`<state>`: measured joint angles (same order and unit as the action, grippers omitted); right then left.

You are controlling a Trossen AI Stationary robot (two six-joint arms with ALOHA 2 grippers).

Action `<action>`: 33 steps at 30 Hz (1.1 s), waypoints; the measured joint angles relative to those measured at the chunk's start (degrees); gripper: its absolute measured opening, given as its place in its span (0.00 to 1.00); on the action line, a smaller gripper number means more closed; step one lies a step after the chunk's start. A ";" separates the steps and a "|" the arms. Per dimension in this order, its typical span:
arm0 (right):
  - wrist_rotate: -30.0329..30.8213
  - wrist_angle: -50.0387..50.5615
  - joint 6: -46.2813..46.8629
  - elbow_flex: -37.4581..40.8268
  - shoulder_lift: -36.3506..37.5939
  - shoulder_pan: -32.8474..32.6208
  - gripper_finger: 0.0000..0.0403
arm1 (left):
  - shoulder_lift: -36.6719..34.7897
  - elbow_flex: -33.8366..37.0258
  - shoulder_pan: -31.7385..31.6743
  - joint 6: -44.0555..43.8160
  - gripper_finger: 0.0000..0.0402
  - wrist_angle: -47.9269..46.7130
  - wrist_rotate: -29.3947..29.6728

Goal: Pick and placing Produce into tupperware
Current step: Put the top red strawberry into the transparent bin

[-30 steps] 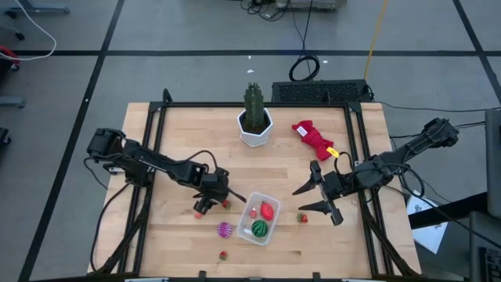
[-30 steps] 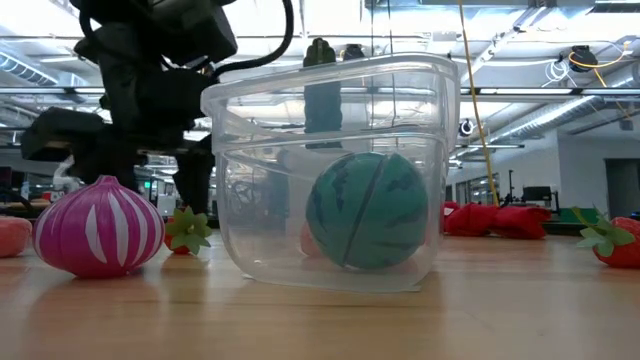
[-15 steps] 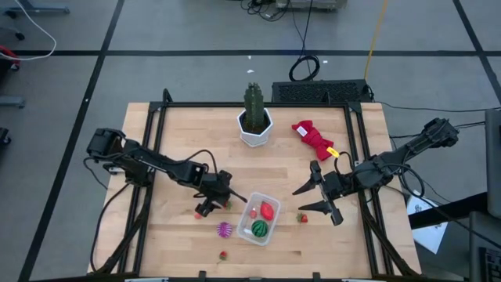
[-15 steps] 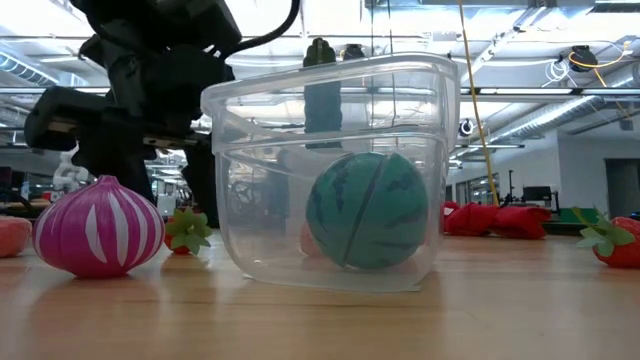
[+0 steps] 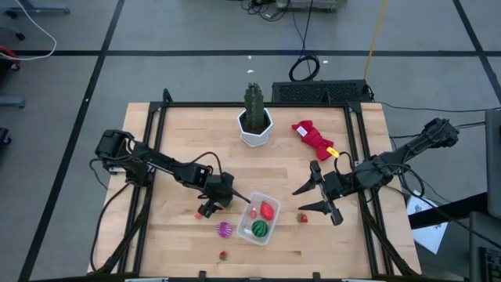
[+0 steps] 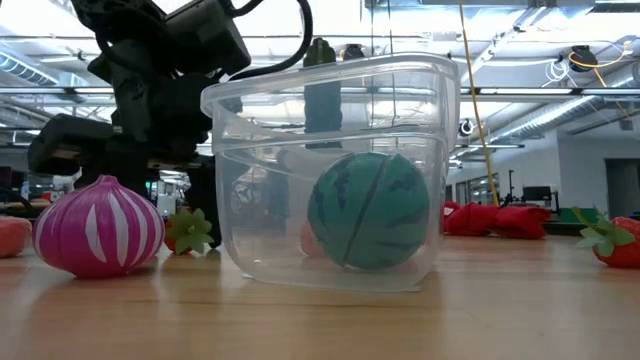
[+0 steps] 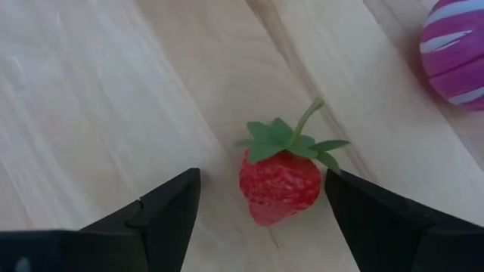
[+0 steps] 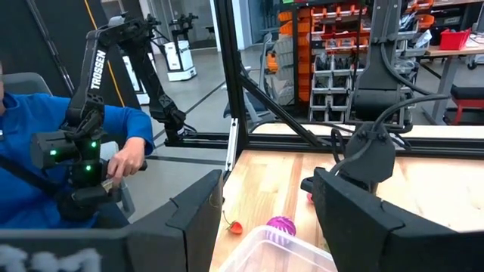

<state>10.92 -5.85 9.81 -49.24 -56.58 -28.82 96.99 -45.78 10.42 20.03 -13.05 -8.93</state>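
Note:
A clear tupperware (image 5: 250, 233) stands at the table's near middle and holds a green striped ball (image 5: 259, 229) and a larger red piece (image 5: 268, 210). Left of it a purple striped piece (image 5: 225, 229) rests on the wood. My left gripper (image 7: 262, 180) points steeply down beside the tupperware's left side, open, its fingers on either side of a small strawberry (image 7: 277, 183) that lies on the table. I see no touch. My right gripper (image 5: 317, 200) hangs open and level above the table, right of the tupperware.
A pink bit (image 5: 199, 214), a tiny red bit (image 5: 223, 254) and a second strawberry (image 5: 302, 218) lie loose. A cactus in a white pot (image 5: 254, 119) and a red cloth bundle (image 5: 311, 135) sit at the far side. A person in a blue sleeve (image 8: 113, 128) sits beyond the table.
My left gripper has sunk toward the table and moved a little toward the tupperware, tipping steeper over the strawberry. Its fingers stay apart. The strawberry has not moved.

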 joint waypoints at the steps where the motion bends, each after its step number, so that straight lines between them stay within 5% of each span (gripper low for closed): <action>1: 0.00 0.01 0.02 0.08 0.00 0.00 0.49 | 0.05 0.00 -0.10 0.00 0.73 0.03 -0.04; 33: 0.00 -0.17 0.02 0.12 0.00 0.00 0.49 | -0.26 0.15 -2.06 -6.90 0.73 0.81 -0.64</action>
<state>10.92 -6.02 9.82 -49.12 -56.58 -28.82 96.73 -45.63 8.35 13.13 -12.24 -9.57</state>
